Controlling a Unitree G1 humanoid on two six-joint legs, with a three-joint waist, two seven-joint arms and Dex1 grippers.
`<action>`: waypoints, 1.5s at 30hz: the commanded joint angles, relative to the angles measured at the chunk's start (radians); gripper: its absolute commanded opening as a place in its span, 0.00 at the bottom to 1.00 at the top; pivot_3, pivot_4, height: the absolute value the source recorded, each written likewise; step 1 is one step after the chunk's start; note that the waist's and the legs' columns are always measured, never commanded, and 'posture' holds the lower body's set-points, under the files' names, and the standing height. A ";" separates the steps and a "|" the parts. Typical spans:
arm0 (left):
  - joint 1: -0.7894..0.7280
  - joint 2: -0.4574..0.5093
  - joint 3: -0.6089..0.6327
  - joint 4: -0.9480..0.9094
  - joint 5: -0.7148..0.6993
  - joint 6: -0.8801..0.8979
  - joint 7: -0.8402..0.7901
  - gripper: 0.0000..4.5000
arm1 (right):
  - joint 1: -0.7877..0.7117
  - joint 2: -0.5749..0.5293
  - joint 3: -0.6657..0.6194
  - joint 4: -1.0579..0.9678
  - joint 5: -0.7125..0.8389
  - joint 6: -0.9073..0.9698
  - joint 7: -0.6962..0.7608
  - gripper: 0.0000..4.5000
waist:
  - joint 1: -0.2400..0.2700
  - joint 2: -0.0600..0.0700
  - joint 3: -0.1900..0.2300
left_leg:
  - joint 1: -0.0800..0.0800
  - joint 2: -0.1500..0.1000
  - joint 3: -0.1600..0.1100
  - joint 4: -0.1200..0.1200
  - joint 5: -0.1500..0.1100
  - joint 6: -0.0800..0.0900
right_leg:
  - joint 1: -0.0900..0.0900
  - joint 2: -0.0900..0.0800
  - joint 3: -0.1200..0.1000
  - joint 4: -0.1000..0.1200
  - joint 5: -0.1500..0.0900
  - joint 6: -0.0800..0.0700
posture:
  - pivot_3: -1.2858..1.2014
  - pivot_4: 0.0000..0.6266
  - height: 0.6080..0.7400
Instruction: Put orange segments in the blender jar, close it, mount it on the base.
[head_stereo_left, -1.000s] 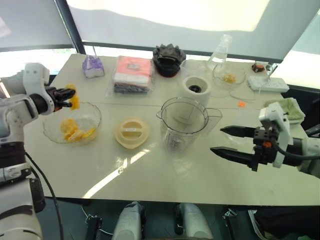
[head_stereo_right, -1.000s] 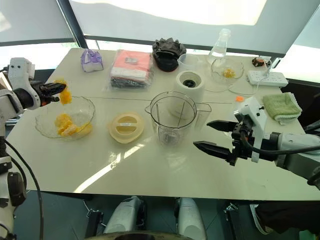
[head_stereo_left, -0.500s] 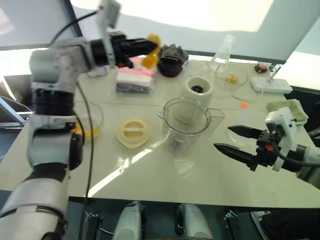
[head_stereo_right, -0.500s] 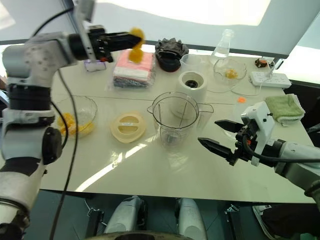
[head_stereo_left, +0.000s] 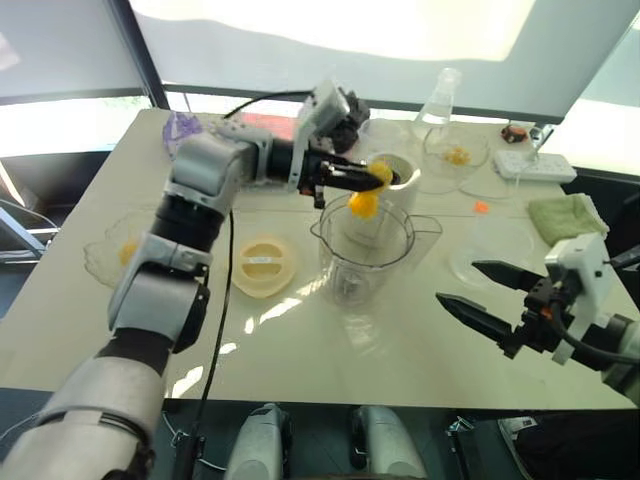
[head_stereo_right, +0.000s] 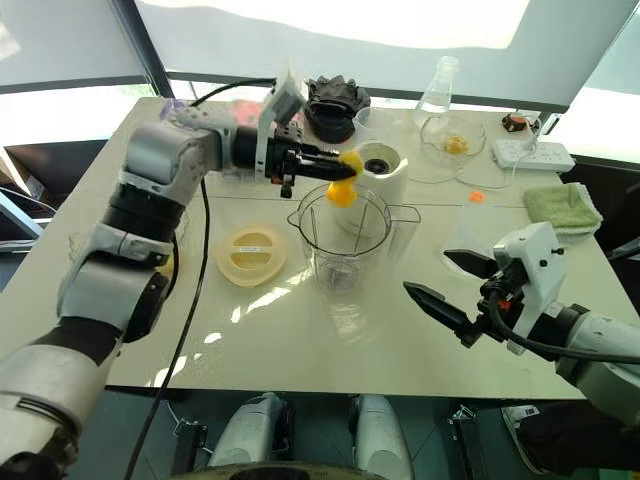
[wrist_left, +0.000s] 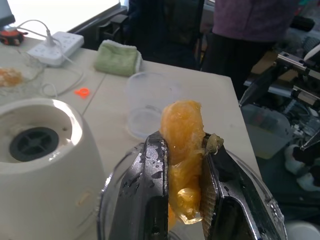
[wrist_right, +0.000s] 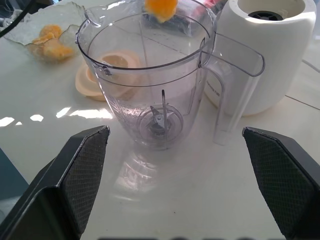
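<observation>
Left gripper: I read it as clenched on an orange segment, above the open mouth of the jar.
Right gripper: fingers spread, empty, near right of the jar.
Base: just beyond the jar.
Lid: on the table, left of the jar.

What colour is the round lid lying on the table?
Pale cream-yellow round plastic lid, clearest in the right eye view.
</observation>
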 joint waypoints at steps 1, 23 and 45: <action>0.029 0.004 -0.036 -0.091 0.016 -0.015 -0.035 0.29 | -0.005 -0.001 -0.014 -0.008 0.001 -0.036 -0.002 1.00 | 0.000 0.000 0.000 | 0.000 0.000 0.000 0.000 0.000 0.000 | 0.000 0.000 0.000 0.000 0.000 0.000 | 0.52 0.24 1.00; 0.153 0.050 0.329 -0.349 -0.148 -0.056 0.239 0.98 | 0.237 0.163 0.013 0.170 -0.427 -0.281 0.102 1.00 | -0.002 0.001 0.000 | 0.000 0.000 0.000 0.000 -0.001 0.002 | 0.000 0.000 0.000 0.000 -0.001 0.002 | 0.52 0.24 1.00; 0.490 0.251 0.375 -0.754 -0.315 0.090 0.362 0.98 | -0.257 0.341 0.234 0.837 -0.960 -0.597 -0.192 1.00 | -0.003 0.007 0.000 | 0.005 -0.001 0.002 0.000 -0.001 0.001 | 0.004 0.001 0.002 0.002 -0.001 0.002 | 0.52 0.24 1.00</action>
